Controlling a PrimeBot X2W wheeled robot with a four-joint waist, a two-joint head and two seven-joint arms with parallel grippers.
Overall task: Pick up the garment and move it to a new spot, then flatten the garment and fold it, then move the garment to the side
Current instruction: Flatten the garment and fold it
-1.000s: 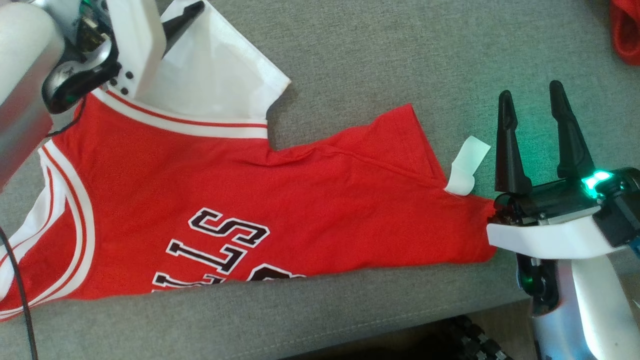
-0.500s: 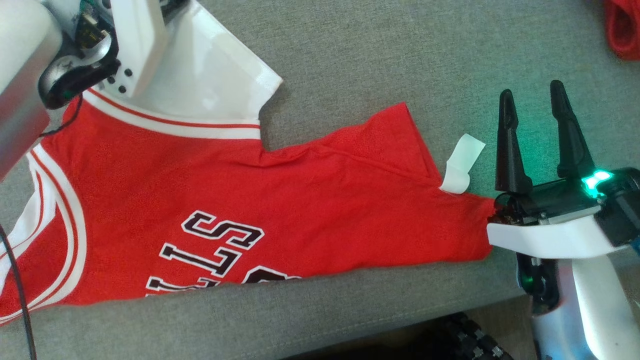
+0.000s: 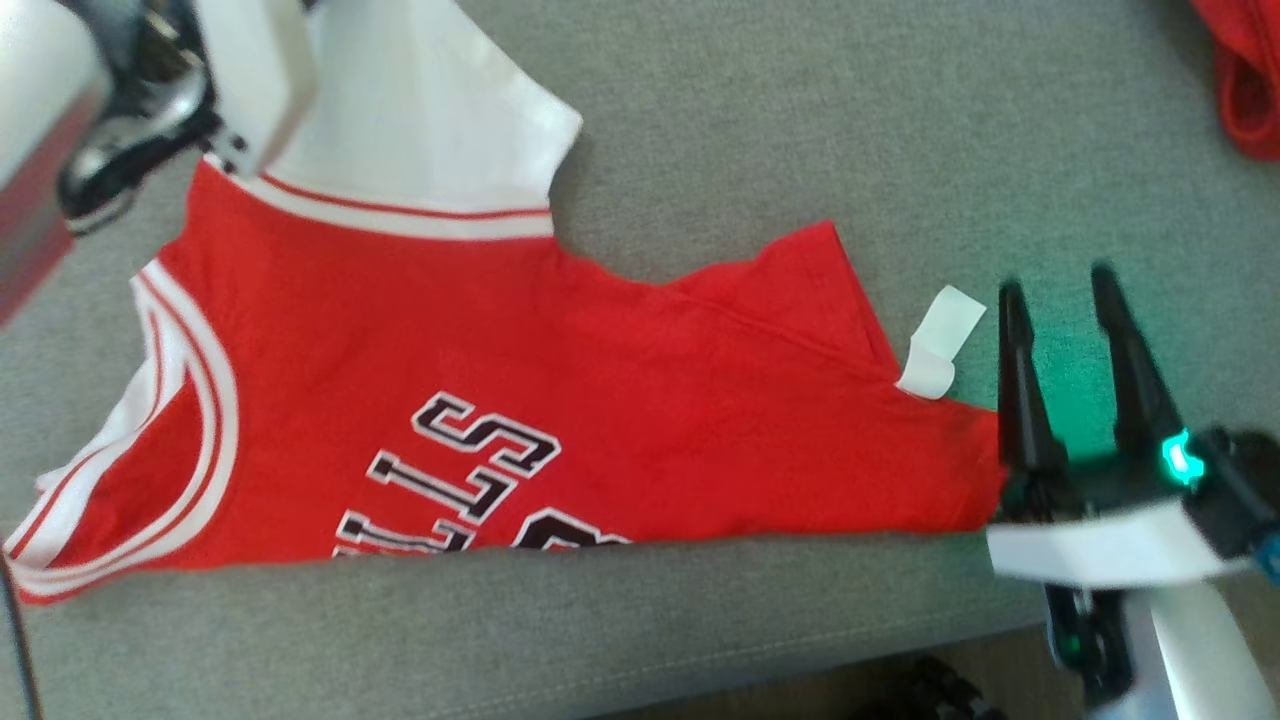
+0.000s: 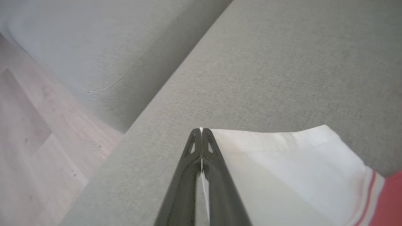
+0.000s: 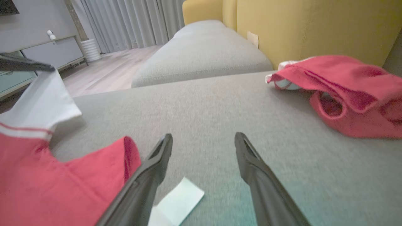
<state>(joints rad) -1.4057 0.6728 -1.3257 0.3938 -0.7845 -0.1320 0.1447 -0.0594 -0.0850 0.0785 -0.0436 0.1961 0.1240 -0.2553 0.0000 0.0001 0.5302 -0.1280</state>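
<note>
Holding the garment (image 3: 500, 360) by one corner only. It lies spread, red side up, across the grey sofa seat (image 3: 760, 120), with its white panel (image 3: 420, 130) at the far left. My left gripper (image 4: 201, 130) has its fingers pressed together on the edge of that panel; a thin sliver of cloth shows between them.

Risks, as I judge them:
- The seat ends close by on my left, with floor (image 4: 31, 141) below. A pull that way could take the cloth over the edge.
- The whole jersey hangs off one thin pinch. A lift could slip the cloth free or bunch it rather than carry it flat.
- A second red garment (image 5: 345, 94) lies at the far right; a new spot near it could tangle the two.
- The white tag (image 3: 940, 340) lies just beside my right fingers and could be pinched instead of the hem.

Pose: my left arm reaches across the upper left of the head view, its fingers raised above the seat. My right arm rises from the lower right. The right gripper (image 3: 1056, 282) is spread wide and holds nothing; it points away over bare seat, its inner finger beside the hem corner.
</note>
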